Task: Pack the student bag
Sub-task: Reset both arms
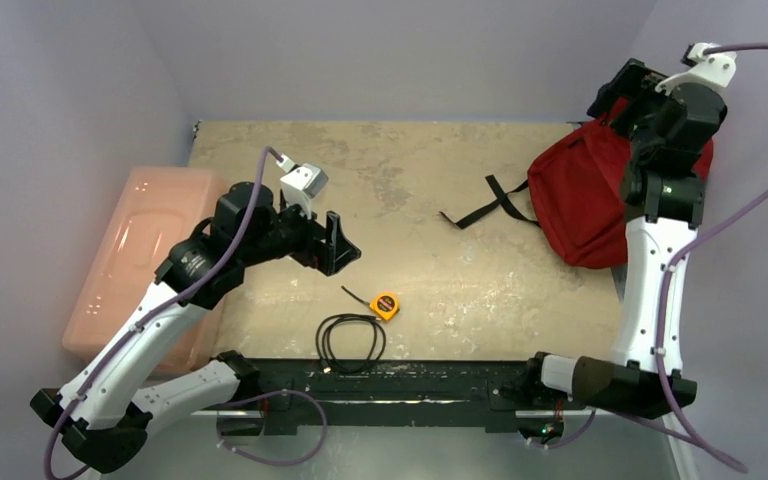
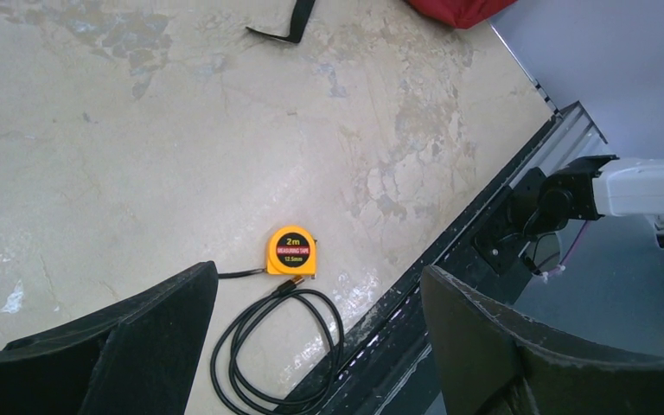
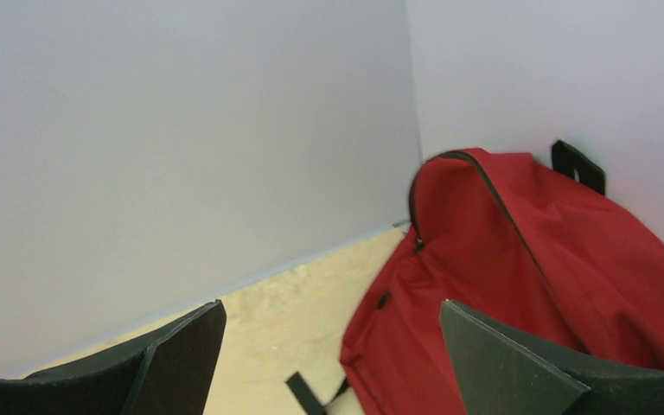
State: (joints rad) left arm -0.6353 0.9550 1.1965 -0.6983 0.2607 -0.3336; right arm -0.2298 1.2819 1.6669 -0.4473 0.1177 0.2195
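At the left edge, a pale pink plastic box [image 1: 145, 260] is sitting beside the table. The left gripper [image 1: 343, 245] is hovering with its jaws spread wide and nothing between them. It is hanging above a coiled black cable [image 1: 352, 342] and a yellow tape measure [image 1: 386, 305] near the front edge.

Further right, a black strap end [image 1: 485, 205] is trailing leftward from the student bag [image 1: 575, 205]. The bag is slumping in the far right corner, against the right wall. Its long axis seems to be running diagonally from near-left to far-right, though the right arm is hiding part of it. Its black zipper [image 3: 484, 186] is arching over the upper panel, and I cannot tell whether it is open.

The bag is looking soft, light and limp, so it is likely to sag and fold when lifted. A pinch on the fabric along the zipper edge should work better than pulling the strap. The right gripper [image 3: 330, 316] is hanging over the bag, jaws fully apart and holding nothing.
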